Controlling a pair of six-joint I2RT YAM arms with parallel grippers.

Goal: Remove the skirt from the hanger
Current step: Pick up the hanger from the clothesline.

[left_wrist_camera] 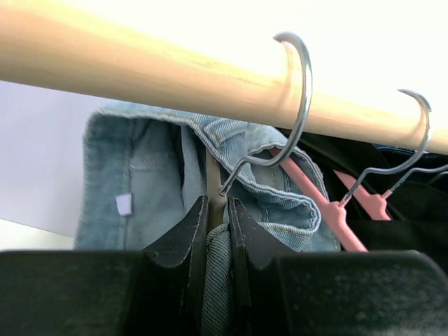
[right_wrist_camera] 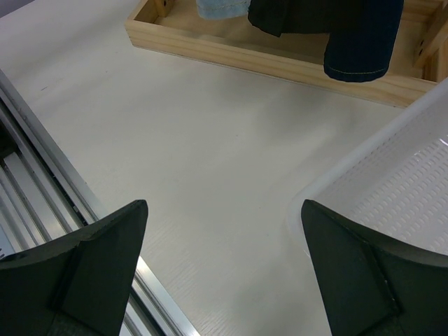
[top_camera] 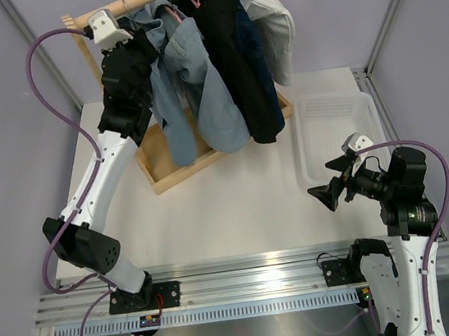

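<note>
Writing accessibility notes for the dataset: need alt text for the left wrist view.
The left claw pinches a fold of the pale denim skirt just below a wooden rail. A metal hook loops over the rail right above the grip, and pink hangers with dark clothes sit to the right.

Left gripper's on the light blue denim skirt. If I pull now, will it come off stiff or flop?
Probably floppy: the light blue denim skirt hangs in soft folds and bunches inside the left gripper. Likely weighty for cloth, judging by its thick rolled edge. It may drag the grey-brown hanger, whose hook merely hangs over the wooden rod.
</note>
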